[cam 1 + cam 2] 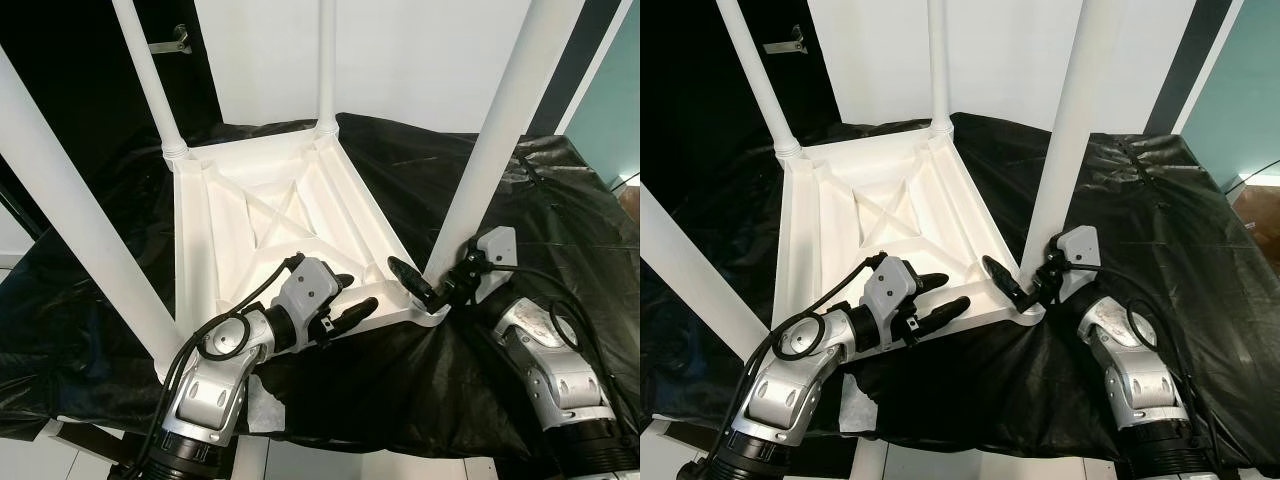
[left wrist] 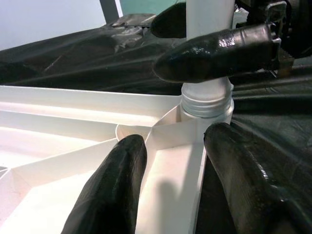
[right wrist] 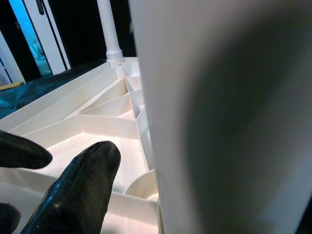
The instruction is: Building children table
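Closest to me are the robot's two silver arms, reaching up from below toward an upturned white table [image 1: 270, 220] lying top-down on a black sheet [image 1: 560, 230], its four legs pointing up. Behind it stand a white wall [image 1: 400, 60] and a dark doorway.

The left gripper [image 1: 352, 298] sits at the table's near edge, its fingers [image 2: 112, 190] spread, one inside the ribbed underside and one outside the rim, straddling that edge without squeezing it.

The right gripper [image 1: 425, 292] is at the near right corner, by the base of the leg [image 1: 490, 150] screwed into its socket. One black finger [image 3: 78, 190] lies beside the leg; I cannot tell whether this gripper is spread or pressed together.
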Available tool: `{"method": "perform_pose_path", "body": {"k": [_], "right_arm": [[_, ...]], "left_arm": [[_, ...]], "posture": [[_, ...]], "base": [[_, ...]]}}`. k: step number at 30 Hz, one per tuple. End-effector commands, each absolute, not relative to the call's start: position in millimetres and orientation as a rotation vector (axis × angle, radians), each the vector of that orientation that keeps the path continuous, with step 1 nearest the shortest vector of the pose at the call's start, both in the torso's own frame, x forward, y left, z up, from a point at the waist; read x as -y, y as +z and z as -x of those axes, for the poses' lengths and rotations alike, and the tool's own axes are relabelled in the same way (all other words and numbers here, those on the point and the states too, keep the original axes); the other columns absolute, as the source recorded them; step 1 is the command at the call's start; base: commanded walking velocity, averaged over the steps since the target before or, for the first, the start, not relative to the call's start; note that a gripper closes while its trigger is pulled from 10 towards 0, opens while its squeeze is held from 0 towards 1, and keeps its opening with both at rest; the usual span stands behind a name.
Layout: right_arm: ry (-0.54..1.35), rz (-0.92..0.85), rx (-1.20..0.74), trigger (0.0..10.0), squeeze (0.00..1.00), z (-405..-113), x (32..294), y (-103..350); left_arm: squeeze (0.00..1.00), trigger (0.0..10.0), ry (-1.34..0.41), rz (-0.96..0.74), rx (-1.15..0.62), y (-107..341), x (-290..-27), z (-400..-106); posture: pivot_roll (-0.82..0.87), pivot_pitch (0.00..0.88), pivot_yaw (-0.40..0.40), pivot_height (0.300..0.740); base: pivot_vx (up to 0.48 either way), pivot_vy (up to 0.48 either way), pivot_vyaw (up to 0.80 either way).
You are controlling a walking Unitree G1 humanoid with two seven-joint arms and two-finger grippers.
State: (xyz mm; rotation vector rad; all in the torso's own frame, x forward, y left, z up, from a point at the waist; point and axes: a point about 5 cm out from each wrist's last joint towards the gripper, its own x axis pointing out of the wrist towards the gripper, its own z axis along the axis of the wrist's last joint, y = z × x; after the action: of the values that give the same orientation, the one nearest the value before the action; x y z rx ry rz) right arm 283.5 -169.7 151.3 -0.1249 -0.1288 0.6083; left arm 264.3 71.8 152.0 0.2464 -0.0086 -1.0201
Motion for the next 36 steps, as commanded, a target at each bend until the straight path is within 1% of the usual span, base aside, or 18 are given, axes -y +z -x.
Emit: {"method": "perform_pose_path", "body": {"k": [1, 19, 22, 26, 36], "right_arm": [[0.618, 0.123, 0.126, 10.0, 0.00, -281.7, 171.4, 150.5], [0.634, 0.143, 0.108, 10.0, 0.00, -279.9, 175.7, 147.6], [0.635, 0.147, 0.107, 10.0, 0.00, -279.9, 176.0, 147.2], [0.641, 0.163, 0.107, 10.0, 0.00, -281.1, 176.9, 147.4], [0.667, 0.185, 0.110, 10.0, 0.00, -286.1, 172.3, 147.7]], "left_arm": [[0.00, 10.0, -0.950, -0.241, 0.008, 151.6, -72.4, -264.3], [0.00, 10.0, -0.962, -0.241, 0.011, 153.3, -68.6, -264.9], [0.00, 10.0, -0.963, -0.241, 0.012, 153.4, -68.5, -265.0], [0.00, 10.0, -0.977, -0.243, 0.009, 152.6, -69.3, -265.5], [0.00, 10.0, -1.013, -0.248, 0.008, 152.0, -66.3, -266.8]], "posture": [[0.01, 0.027, 0.009, 0.740], [0.00, 0.018, 0.016, 0.740], [-0.01, 0.010, 0.026, 0.740], [-0.03, 0.004, 0.057, 0.740], [-0.05, 0.000, 0.076, 0.740]], "base": [[0.000, 0.000, 0.00], [0.000, 0.000, 0.00], [0.000, 0.000, 0.00], [0.000, 0.000, 0.00], [0.000, 0.000, 0.00]]}}
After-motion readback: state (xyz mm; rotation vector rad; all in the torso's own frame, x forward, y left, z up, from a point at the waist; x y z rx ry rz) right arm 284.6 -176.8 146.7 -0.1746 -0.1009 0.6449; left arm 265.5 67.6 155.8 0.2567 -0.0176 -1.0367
